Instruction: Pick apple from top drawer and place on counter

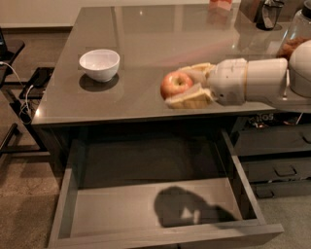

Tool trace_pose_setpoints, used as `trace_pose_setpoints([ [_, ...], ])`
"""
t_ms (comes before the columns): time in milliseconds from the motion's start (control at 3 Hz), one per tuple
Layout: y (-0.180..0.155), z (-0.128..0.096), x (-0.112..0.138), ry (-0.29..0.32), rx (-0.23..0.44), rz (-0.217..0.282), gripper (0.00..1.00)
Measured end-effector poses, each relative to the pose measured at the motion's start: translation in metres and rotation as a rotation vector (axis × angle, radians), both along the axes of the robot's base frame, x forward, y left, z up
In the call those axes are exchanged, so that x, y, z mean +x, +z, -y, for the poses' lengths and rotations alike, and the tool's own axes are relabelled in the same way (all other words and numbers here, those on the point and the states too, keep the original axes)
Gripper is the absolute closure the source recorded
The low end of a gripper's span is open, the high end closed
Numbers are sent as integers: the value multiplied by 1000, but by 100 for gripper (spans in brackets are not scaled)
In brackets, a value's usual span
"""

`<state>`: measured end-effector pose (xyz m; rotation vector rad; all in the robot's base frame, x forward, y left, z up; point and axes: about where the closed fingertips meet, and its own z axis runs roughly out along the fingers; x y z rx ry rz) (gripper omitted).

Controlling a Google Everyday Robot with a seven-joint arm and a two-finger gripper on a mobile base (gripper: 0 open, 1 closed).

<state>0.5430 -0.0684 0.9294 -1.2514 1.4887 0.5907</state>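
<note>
The red apple (pixel 175 83) with yellowish patches is held between the two pale fingers of my gripper (pixel 183 85), which is shut on it. The gripper and its white arm reach in from the right and hold the apple over the front part of the glossy grey-brown counter (pixel 146 44), well above its surface. The top drawer (pixel 146 209) stands pulled open below the counter's front edge; its flat grey floor is bare and carries the shadow of the arm and apple.
A white bowl (pixel 99 64) stands on the counter's left side. A dark kettle (pixel 267 13) and a glass jar (pixel 296 36) stand at the back right. Smaller black drawers with handles (pixel 277 160) are at the right. A black stand with cables (pixel 14 82) is at the left.
</note>
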Motion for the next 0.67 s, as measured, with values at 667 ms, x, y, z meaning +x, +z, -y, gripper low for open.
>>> trace_pose_setpoints([
  [667, 6, -28, 71, -137, 106, -24, 100],
])
